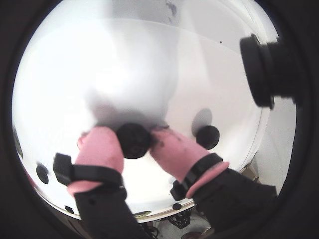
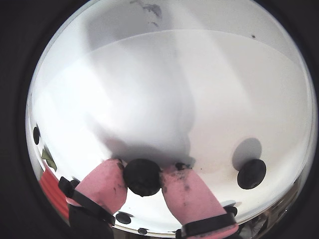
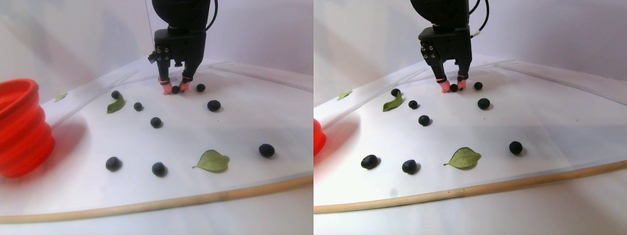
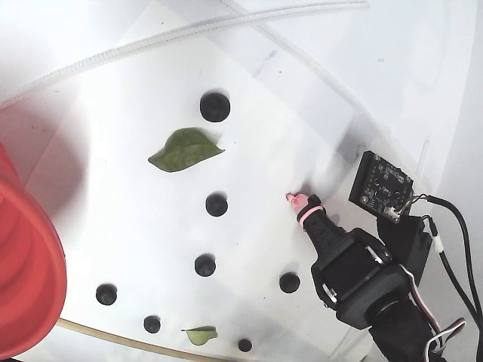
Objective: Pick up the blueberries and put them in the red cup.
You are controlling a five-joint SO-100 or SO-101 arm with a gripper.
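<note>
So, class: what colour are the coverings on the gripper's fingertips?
Pink, with dark smudges; clearest in a wrist view, where the fingertips of the gripper pinch a blueberry.

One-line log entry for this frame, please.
phase: grasping | gripper: pink fingers pinch a blueberry on the table | red cup: away at stereo view's left edge

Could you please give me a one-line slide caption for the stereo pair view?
Gripper closes pink fingertips around one blueberry; red cup waits at left.
</note>
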